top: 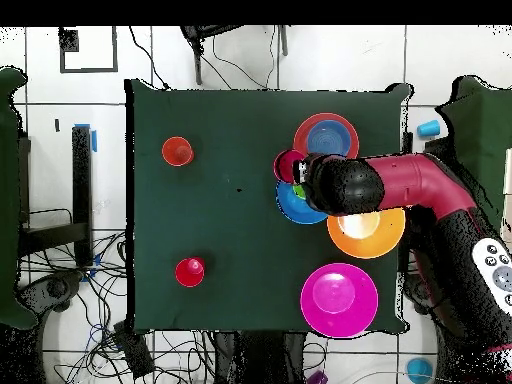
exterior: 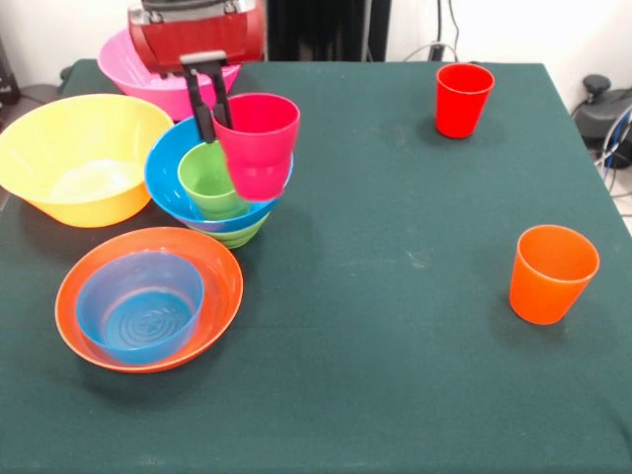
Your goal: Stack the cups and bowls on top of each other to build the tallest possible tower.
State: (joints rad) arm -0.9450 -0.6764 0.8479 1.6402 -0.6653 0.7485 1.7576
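My gripper (exterior: 215,120) is shut on the left rim of the magenta-pink cup (exterior: 259,146), which hangs slightly tilted over the right side of the tower. The tower is the light green cup (exterior: 209,184) standing in the wide blue bowl (exterior: 164,176), which rests on the small green bowl (exterior: 240,234). From above, the magenta-pink cup (top: 288,165) shows beside the blue bowl (top: 292,207), and my arm (top: 400,185) hides most of the pile. The red cup (exterior: 462,99) and the orange cup (exterior: 551,274) stand upright far off to the right.
The big yellow-orange bowl (exterior: 84,158) sits left of the tower, and the big pink bowl (exterior: 126,61) lies behind it. In front, the shallow orange-red bowl (exterior: 215,265) holds the small translucent blue bowl (exterior: 138,308).
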